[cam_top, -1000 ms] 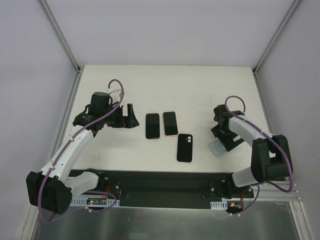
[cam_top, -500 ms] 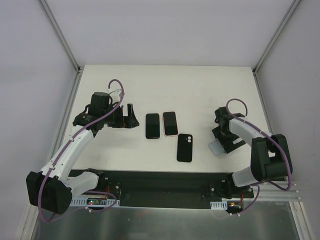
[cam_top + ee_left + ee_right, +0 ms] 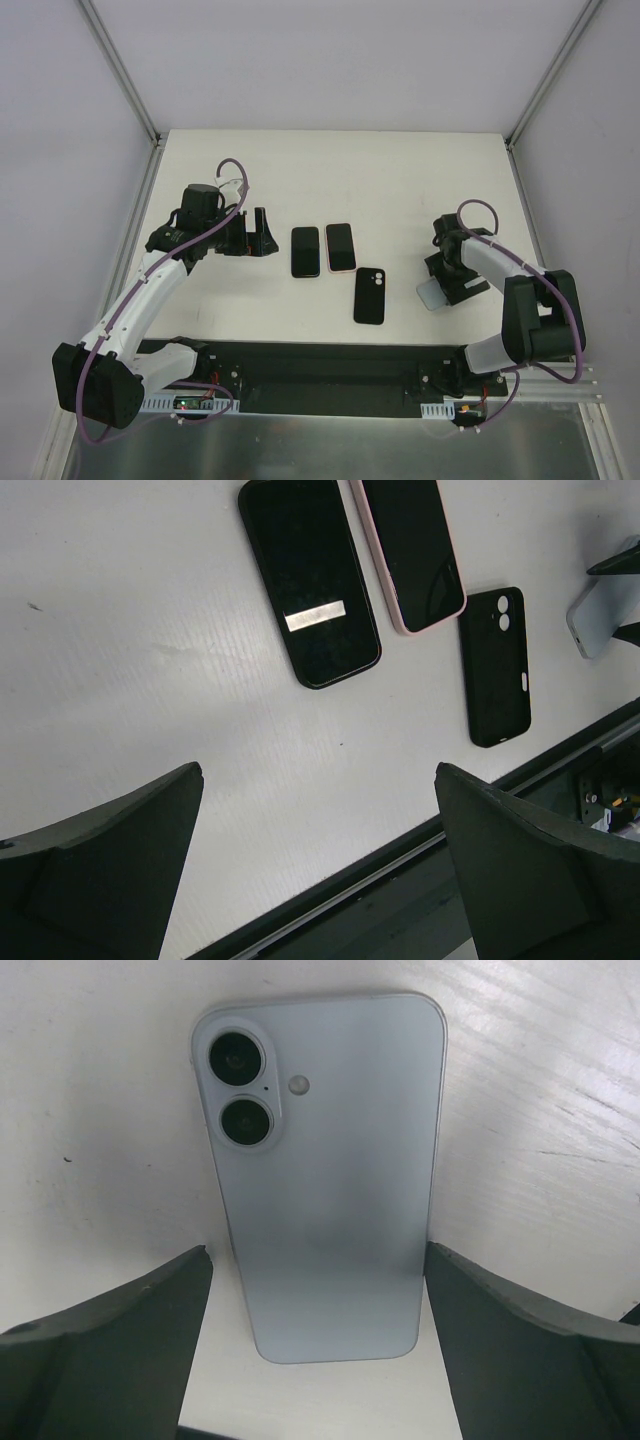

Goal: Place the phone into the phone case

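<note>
A light blue phone (image 3: 325,1175) lies face down on the white table, camera lenses away from the wrist. My right gripper (image 3: 318,1250) is open, with one finger on each side of the phone's near end and a small gap at one side only. In the top view the phone (image 3: 430,293) lies at the right, under my right gripper (image 3: 442,288). A black case (image 3: 369,295) with two camera holes lies in the middle, and also shows in the left wrist view (image 3: 495,665). My left gripper (image 3: 256,236) is open and empty, left of the phones.
A black phone (image 3: 305,251) and a pink-edged phone (image 3: 340,247) lie side by side, screens up, behind the black case. They also show in the left wrist view as the black phone (image 3: 310,580) and the pink-edged phone (image 3: 408,550). A black rail (image 3: 330,365) runs along the near table edge.
My right arm has lowered slightly. The left arm has not moved.
</note>
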`<action>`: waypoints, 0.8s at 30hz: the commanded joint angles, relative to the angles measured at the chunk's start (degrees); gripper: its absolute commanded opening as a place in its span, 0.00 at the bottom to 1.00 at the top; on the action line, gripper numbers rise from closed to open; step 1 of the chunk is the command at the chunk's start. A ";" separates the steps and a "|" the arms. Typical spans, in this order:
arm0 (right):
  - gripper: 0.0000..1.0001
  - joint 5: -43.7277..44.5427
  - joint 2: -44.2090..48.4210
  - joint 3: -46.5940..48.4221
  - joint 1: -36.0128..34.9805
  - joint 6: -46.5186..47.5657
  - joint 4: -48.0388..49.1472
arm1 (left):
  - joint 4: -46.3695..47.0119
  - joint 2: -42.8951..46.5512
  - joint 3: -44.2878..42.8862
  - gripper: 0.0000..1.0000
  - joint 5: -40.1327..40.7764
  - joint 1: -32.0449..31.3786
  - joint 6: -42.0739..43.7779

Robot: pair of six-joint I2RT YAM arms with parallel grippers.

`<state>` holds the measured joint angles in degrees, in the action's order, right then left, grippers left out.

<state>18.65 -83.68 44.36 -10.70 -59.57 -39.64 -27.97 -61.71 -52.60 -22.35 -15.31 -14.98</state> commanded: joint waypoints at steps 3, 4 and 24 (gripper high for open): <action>0.80 -2.40 -0.87 -1.91 0.42 -0.90 -3.08 | 0.19 1.24 0.04 0.99 0.11 0.19 -0.05; 0.76 -2.22 -0.96 -1.82 0.33 -0.55 -3.08 | 0.19 1.24 -0.05 0.99 0.20 0.11 -0.05; 0.43 -8.45 6.24 -4.89 -3.53 30.99 13.96 | 0.19 0.01 -2.33 0.99 0.73 -2.35 -3.56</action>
<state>13.93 -79.64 41.06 -12.29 -38.98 -33.61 -27.97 -62.22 -52.56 -21.80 -15.84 -17.15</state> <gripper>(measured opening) 0.692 0.992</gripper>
